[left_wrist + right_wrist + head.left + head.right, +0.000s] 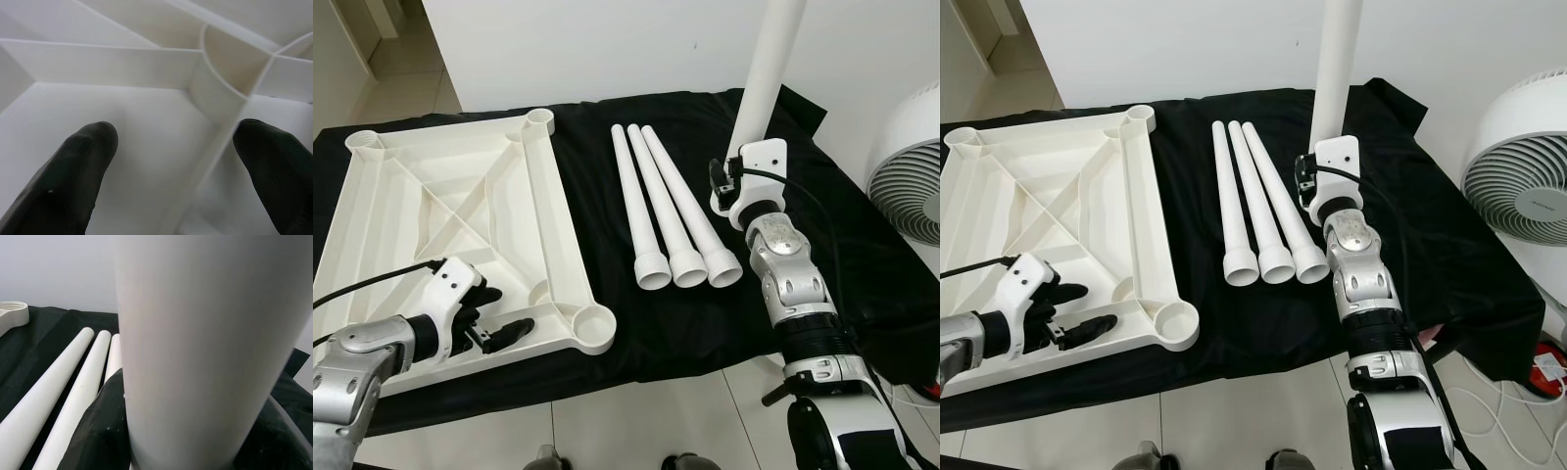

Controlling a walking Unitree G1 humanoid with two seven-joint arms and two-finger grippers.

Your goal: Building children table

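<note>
**Right gripper holds one leg upright, left gripper at the tabletop**

A white tabletop (450, 225) lies upside down on a black cloth (822, 245), with its ribs facing up and a round socket (592, 328) at each corner. It takes the side of the cloth from 8 to 10 o'clock.

The left gripper (494, 318) is at 7 o'clock, over the near edge of the tabletop, just beside the near socket. Its fingers (73, 171) are spread apart and grasp nothing; in the left wrist view one finger is on each side of a thin rib, and below them is the flat white inside of the tabletop. If the fingertips touch the plastic, I cannot tell.

Three legs (666, 211) lie side by side in the middle of the cloth, touching each other, their wide ends pointing to 6 o'clock.

The right gripper (1317, 191) is at 3 o'clock from the three legs, above the cloth. It is clenched around the lower part of a fourth leg (1337, 69), which stands almost upright and goes out of the top of the view. In the right wrist view this leg (205, 347) is very near to the camera, with black fingers (100, 431) on both sides of it.

A white fan (1528, 176) stands at the far right, beside the cloth.
</note>
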